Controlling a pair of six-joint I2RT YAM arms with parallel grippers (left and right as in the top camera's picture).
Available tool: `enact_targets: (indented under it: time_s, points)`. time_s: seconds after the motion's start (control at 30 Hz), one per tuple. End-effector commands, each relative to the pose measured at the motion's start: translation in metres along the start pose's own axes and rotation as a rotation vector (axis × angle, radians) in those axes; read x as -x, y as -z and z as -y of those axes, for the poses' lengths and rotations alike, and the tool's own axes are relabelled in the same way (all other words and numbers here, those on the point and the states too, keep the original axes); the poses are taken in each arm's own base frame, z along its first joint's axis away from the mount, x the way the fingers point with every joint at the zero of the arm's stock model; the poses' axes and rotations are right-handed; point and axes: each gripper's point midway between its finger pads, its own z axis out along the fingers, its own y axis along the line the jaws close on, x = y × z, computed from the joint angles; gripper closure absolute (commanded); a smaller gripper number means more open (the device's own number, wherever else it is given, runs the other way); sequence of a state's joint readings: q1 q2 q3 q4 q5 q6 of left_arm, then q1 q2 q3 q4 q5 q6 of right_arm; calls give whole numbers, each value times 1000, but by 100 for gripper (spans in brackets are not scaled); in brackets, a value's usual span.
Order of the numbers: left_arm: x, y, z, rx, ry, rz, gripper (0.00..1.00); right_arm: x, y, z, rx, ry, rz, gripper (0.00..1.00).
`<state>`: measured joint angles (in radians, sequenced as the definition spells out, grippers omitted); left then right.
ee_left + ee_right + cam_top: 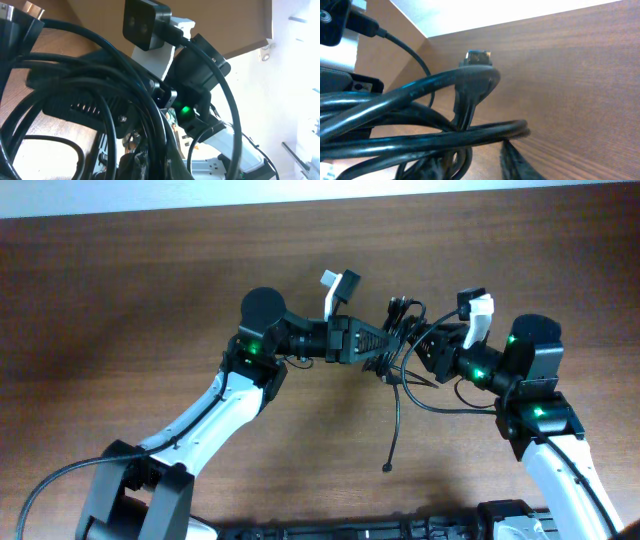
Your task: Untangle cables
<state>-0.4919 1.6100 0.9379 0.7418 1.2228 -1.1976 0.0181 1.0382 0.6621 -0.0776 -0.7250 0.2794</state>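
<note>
Cables (pixel 399 410) were glossy black, table (pixel 120 270) was reddish-brown with fine horizontal wood grain, arm links (pixel 205 420) were white, joint housings (pixel 262 308) were black, indicator lights (pixel 251 348) were green, camera mounts (pixel 330 298) were white.

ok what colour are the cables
Black. The cables show best in the right wrist view, close up against the brown table.

No words, numbers, or signs can be read on anything in these pictures.
</note>
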Motion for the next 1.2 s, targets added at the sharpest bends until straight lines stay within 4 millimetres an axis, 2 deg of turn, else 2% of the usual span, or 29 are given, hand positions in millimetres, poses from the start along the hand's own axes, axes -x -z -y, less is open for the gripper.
enact_targets:
  time_s: [0.0, 0.1, 0.2, 0.27, 0.37, 0.4, 0.43, 0.47, 0.5, 0.53, 0.63, 0.73, 0.8, 0.83, 1.07, 1.17]
  points:
    - [0, -1, 15, -20, -74, -10, 100, -3, -1, 19, -95, -28, -15, 81]
    - [0, -1, 13, -17, -160, -11, 100, -21, -1, 46, -220, -89, -72, 94]
    - [-4, 0, -2, 23, -225, -21, 100, -20, 1, 53, -264, -88, -64, 96]
    - [-3, 1, -26, 113, -240, 6, 100, -22, 4, 63, -324, -95, -66, 96]
    - [-2, 17, -87, 397, -220, 70, 100, -31, 16, 87, -478, -112, -82, 96]
    - [-4, 24, -104, 481, -210, 73, 100, -32, 16, 83, -458, -116, -89, 96]
    - [-5, 25, -106, 497, -216, 72, 100, -33, 10, 66, -358, -119, -100, 96]
    - [-2, 25, -104, 491, -232, 79, 100, -32, 4, 44, -227, -119, -111, 81]
    - [1, 24, -103, 487, -247, 87, 100, -30, 0, 25, -119, -115, -117, 73]
    - [5, 24, -102, 490, -262, 99, 100, -28, -1, 4, 7, -105, -124, 70]
    - [10, 24, -98, 483, -292, 116, 100, -27, 2, -28, 190, -90, -141, 59]
    - [19, 21, -89, 450, -257, 158, 100, -28, 4, -36, 239, -88, -149, 54]
    - [28, 15, -68, 353, -216, 194, 100, -28, 4, -37, 241, -88, -150, 53]
    - [29, 14, -63, 331, -186, 204, 100, -28, 4, -37, 241, -86, -148, 53]
    - [23, 3, -58, 280, 67, 219, 100, -13, 5, -45, 287, -13, -96, 53]
    - [23, 2, -57, 274, 98, 222, 100, -11, 5, -48, 302, 2, -88, 53]
